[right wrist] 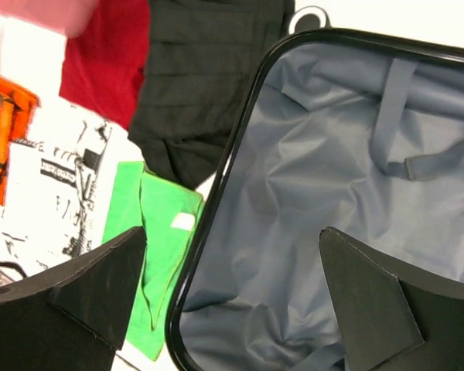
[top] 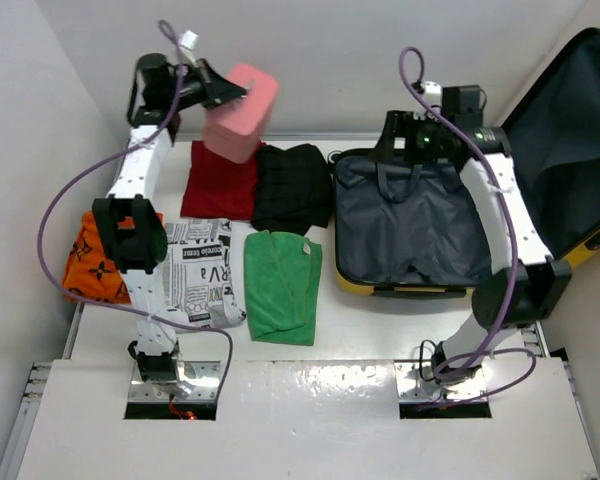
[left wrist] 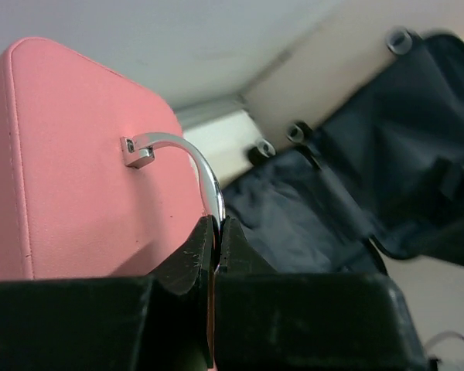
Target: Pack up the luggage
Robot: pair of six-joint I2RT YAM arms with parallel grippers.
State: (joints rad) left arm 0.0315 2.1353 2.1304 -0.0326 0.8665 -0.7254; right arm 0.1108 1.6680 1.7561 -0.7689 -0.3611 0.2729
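Observation:
The luggage lies open on the right half of the table, with a yellow shell, grey lining and its lid leaning up at the far right. A small pink case hangs tilted over the far edge of a red garment. My left gripper is shut on its curved metal handle, as the left wrist view shows. My right gripper is open and holds nothing. It hovers over the luggage's black left rim, near the far left corner in the top view.
Folded clothes lie left of the luggage: red, black, green, a newsprint-patterned one and an orange one at the left edge. Walls close in at the back and sides.

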